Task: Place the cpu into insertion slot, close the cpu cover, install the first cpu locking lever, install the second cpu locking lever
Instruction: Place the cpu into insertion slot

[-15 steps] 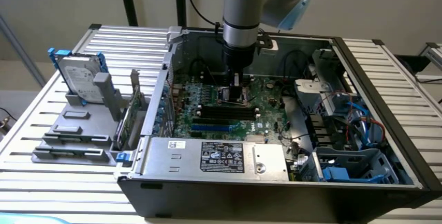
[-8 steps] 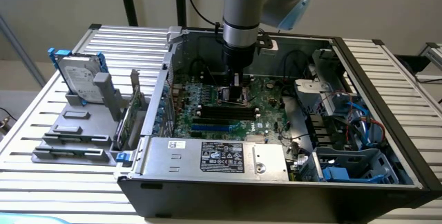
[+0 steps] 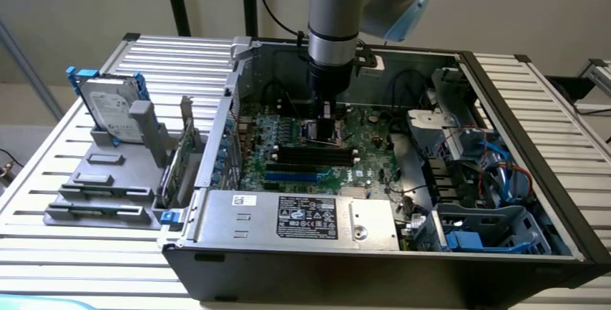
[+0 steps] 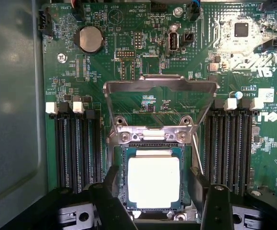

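The cpu (image 4: 153,181) is seated in the insertion slot (image 4: 152,136), and the cpu cover (image 4: 160,84) is stood open beyond it. The fingers (image 4: 110,184) are held apart, one on either side of the cpu.

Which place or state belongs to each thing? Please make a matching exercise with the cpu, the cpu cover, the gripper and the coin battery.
1 cpu
2 cpu cover
3 gripper
4 coin battery

A swung up and open
B open, fingers beside the cpu
C round and silvery, on the green motherboard
D lying in the insertion slot

Pairs: 1-D, 2-A, 3-B, 4-C
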